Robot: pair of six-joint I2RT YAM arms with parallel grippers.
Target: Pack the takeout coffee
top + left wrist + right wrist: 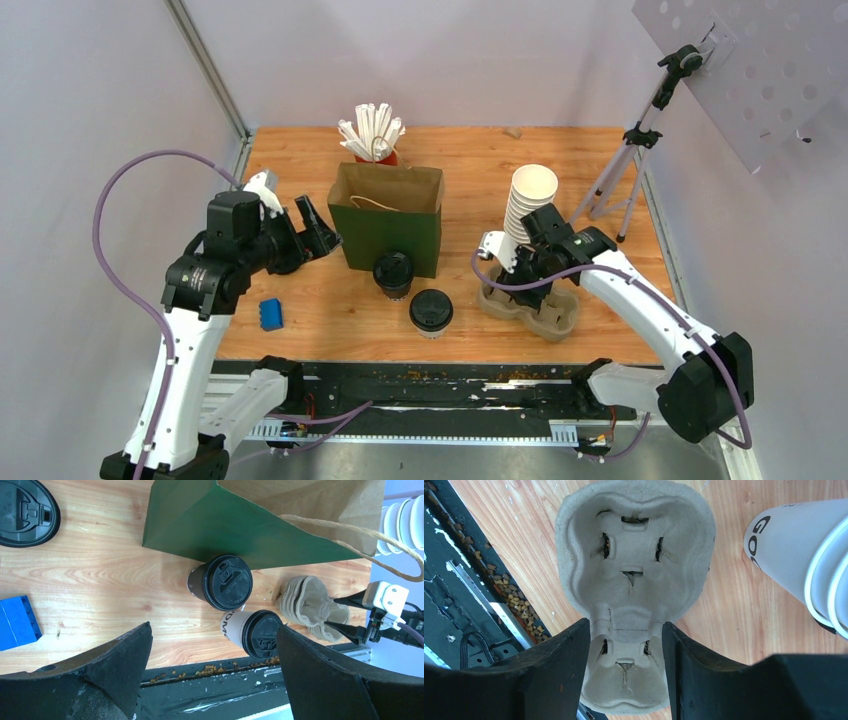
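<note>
Wooden surface (330, 320) carries, nearest the arms, a blue block (270, 314) and the takeout coffee (431, 311), upright, white with a black lid. Just behind it a dark cup (393, 274) stands before the green bag (390, 225). The right end effector (625, 624) is half spread astride a cup carrier (634, 555); whether it pinches, I cannot tell. The left end effector (322, 232) hangs fully spread, empty, beside the bag. Farther back are stacked white cups (528, 195) and straws (372, 130).

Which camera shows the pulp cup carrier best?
The right wrist view: the pulp cup carrier fills the frame from above, its sockets clear between the right fingers. The top external view shows it partly hidden by the right arm; the left wrist view shows it small and side-on.
</note>
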